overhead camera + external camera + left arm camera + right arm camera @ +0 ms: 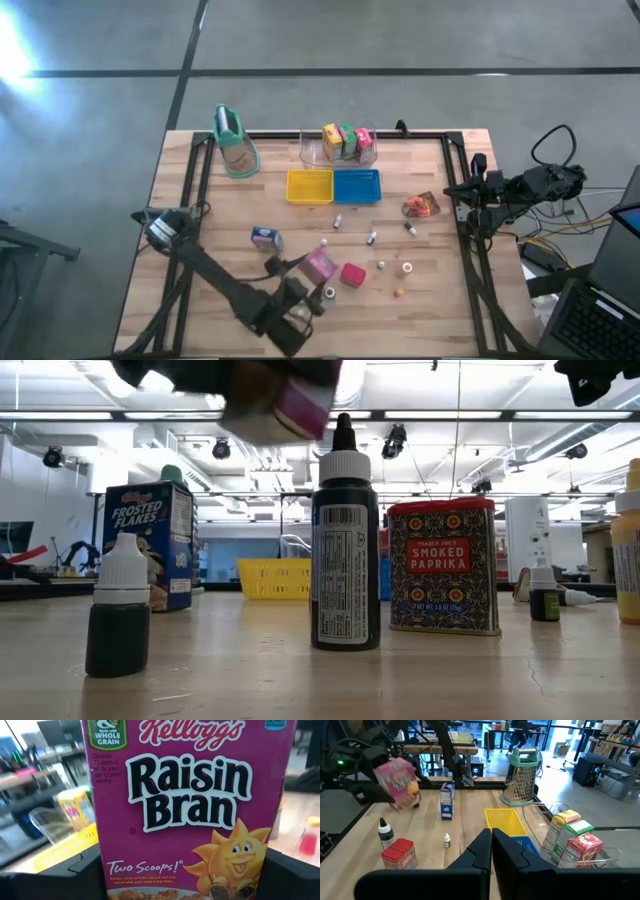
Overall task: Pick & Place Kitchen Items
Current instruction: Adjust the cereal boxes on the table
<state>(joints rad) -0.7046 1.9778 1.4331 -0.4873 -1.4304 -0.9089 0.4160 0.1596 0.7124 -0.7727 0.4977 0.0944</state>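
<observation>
The left gripper (312, 281) hangs above the near middle of the desk (230, 210), its jaws clamped on the sides of a pink Raisin Bran carton (192, 810), which is lifted clear of the wood. In the right wrist view the carton (397, 782) shows tilted in the air beyond a red Smoked Paprika tin (399, 855) and a dark dropper bottle (383, 834).

The right gripper (491, 840) waits at the right edge of the desk, its jaws pressed together and holding nothing.

At the far edge a clear bin (312, 152) holds three cartons standing side by side: yellow (332, 141), green (349, 141) and red-pink (364, 141). Just near of it sit a yellow tray (309, 186) and a blue tray (357, 186), touching each other. A metal grater with a teal top (232, 140) stands at the far left. A blue Frosted Flakes carton (265, 237) stands left of the held carton, and an orange pouch (421, 206) lies to the right. Small bottles (371, 239) are scattered across the middle of the desk.
</observation>
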